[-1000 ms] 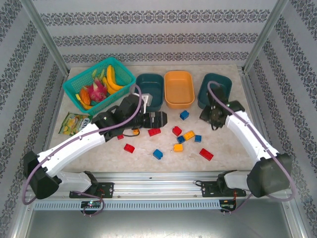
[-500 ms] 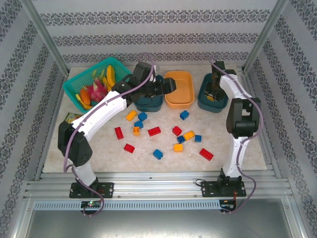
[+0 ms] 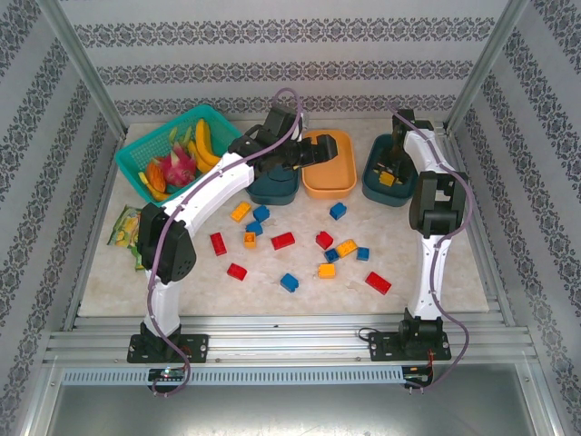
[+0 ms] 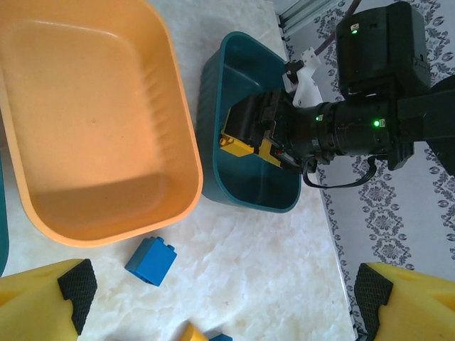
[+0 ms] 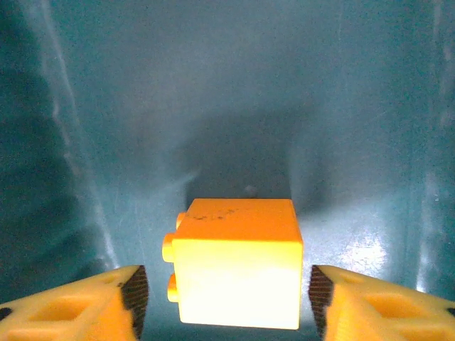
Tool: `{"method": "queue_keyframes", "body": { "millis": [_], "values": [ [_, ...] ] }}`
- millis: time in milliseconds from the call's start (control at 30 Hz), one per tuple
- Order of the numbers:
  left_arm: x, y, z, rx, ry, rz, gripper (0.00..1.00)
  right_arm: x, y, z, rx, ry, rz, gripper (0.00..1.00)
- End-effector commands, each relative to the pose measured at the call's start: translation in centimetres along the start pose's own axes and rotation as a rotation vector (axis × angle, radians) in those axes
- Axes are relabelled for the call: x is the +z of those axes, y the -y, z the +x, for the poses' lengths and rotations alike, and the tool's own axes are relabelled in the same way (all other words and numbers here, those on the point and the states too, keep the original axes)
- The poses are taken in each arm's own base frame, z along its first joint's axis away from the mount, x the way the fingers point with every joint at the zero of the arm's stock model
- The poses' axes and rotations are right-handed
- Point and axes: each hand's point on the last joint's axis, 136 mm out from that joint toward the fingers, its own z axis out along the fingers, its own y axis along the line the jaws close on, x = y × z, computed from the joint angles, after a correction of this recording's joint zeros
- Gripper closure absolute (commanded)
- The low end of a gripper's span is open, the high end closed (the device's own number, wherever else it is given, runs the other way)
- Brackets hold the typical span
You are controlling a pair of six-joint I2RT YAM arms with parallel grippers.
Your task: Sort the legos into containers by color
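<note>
One yellow brick (image 5: 234,266) in teal tub (image 5: 213,106), loose between parted right gripper (image 5: 224,298) jaws; left gripper (image 4: 226,288) spread wide.

I am viewing the left arm (image 3: 213,186) and right arm (image 3: 423,268): white link shells, black joint housings, and a mauve cable (image 3: 287,90) running along each. The left gripper (image 4: 220,288) is showing yellow fingers (image 4: 35,305) with black ribbed pads (image 4: 77,284). Green lights (image 4: 375,123) are glowing on the right wrist housing (image 4: 380,78).
</note>
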Motion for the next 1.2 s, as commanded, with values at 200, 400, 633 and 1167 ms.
{"method": "queue_keyframes", "body": {
  "millis": [200, 400, 633, 1167],
  "values": [
    [-2.5, 0.6, -0.9, 0.015, 0.006, -0.017, 0.05, -8.2, -1.3, -1.2, -0.017, 0.132, -0.065, 0.34],
    [-6.0, 0.5, -0.2, 0.025, 0.006, -0.055, 0.05, -16.4, -3.4, 0.4, -0.047, 0.261, -0.156, 0.36],
    [-10.3, -1.4, 2.8, -0.012, -0.008, -0.108, 0.06, -23.4, -5.5, 7.4, -0.128, 0.322, -0.275, 0.38],
    [-17.0, -10.4, 13.4, -0.106, -0.113, -0.338, 0.08, -26.5, -5.3, 26.9, -0.381, 0.256, -0.484, 0.39]
  ]
}}
